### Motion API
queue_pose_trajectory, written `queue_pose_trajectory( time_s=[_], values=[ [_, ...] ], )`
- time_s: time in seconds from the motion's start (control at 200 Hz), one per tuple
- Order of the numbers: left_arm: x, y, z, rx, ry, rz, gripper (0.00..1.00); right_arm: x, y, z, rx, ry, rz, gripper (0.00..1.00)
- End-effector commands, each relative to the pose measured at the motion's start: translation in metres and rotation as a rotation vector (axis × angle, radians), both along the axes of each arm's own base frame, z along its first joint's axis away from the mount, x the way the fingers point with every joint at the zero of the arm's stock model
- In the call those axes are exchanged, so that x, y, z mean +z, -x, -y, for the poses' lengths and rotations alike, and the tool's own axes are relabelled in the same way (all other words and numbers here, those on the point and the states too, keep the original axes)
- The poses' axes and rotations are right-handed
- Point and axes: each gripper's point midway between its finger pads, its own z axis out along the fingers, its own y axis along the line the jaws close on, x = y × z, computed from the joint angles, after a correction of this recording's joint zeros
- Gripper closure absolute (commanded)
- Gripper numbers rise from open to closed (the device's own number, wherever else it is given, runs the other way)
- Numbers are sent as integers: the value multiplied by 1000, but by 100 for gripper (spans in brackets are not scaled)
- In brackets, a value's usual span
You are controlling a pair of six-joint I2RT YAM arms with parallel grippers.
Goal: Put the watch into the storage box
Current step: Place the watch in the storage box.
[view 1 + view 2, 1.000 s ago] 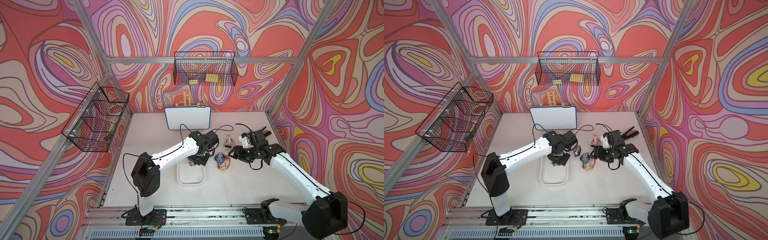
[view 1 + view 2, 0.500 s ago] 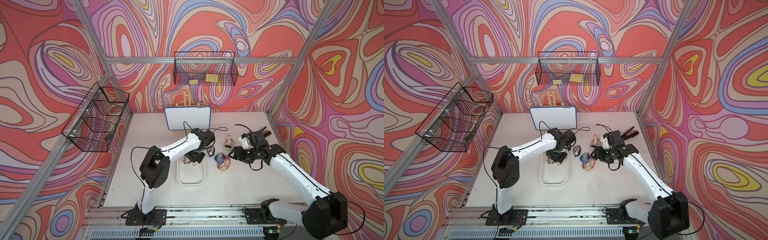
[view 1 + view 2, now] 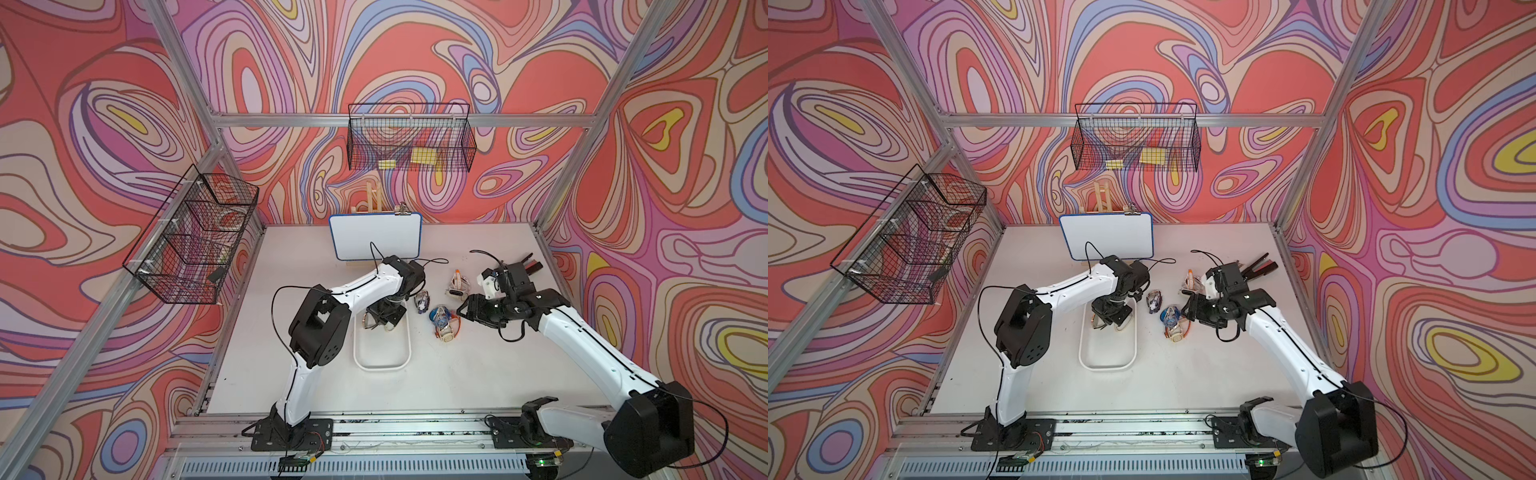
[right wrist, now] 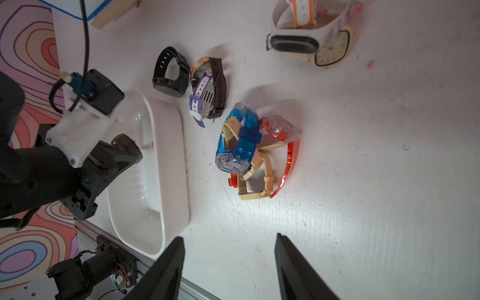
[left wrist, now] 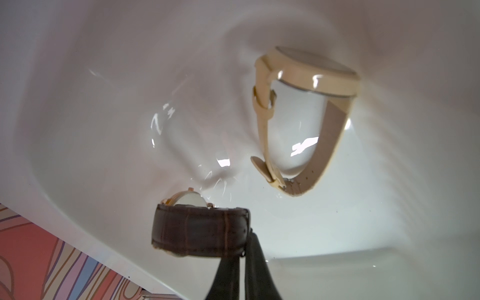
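Holding the brown watch point(image 5: 200, 233) low inside the storage box point(image 5: 78, 130).
My left gripper point(image 5: 245, 246) is clamped on its strap, beside a cream watch point(image 5: 306, 117) lying there (whether mine touches the box floor I cannot tell); the right gripper point(image 4: 228, 241) hangs with jaws apart over the tabletop point(image 4: 363, 181), near the blue watch point(image 4: 239, 137).

The storage box point(image 5: 91, 130) is glossy, smooth white plastic; the brown watch point(image 5: 200, 231) has a grained, leather-like strap, the cream watch point(image 5: 311, 78) a shiny smooth case, and the bench point(image 4: 363, 181) looks matt and scuffed.
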Motion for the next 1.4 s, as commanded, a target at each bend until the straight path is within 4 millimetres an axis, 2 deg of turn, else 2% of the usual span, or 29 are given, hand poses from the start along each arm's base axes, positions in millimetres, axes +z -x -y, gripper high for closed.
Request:
queue_pose_trajectory(
  time_s=[0.0, 0.1, 0.225, 0.305, 0.396, 0.556, 0.731, 0.821, 0.901, 1.012, 1.127, 1.392],
  values=[
    [-6, 1, -4, -9, -19, -41, 96, -1, -2, 1, 2, -2, 5, 39],
    [-12, 0, -3, -4, -12, -48, 90, -1, -2, 0, 3, -4, 5, 39],
    [-10, -2, 3, 3, 22, -32, 59, 0, -1, 1, 2, -2, 5, 39],
    [0, -4, 6, 12, 53, -6, 45, 2, -1, 1, 1, 1, 8, 39],
    [18, -5, 13, 27, 108, 27, 36, 5, -1, 3, 0, 7, 15, 39],
    [59, -3, 24, 76, 241, 97, 30, 8, -2, 2, -6, 3, 19, 39],
    [111, 2, 16, 148, 362, 250, 26, 6, -2, -2, -1, -22, 0, 39],
    [147, 12, 21, 183, 553, 349, 24, -3, 1, -1, -3, -8, -32, 41],
    [169, 30, 31, 201, 768, 380, 21, -6, 1, 1, -6, 7, -38, 44],
    [174, 56, 34, 250, 929, 336, 19, -20, 3, 9, -33, 60, -78, 47],
    [166, 78, 30, 262, 959, 320, 21, -38, -3, 11, -45, 92, -118, 53],
    [172, 99, 17, 247, 986, 364, 22, -70, -19, 5, -43, 119, -173, 67]
  ],
)
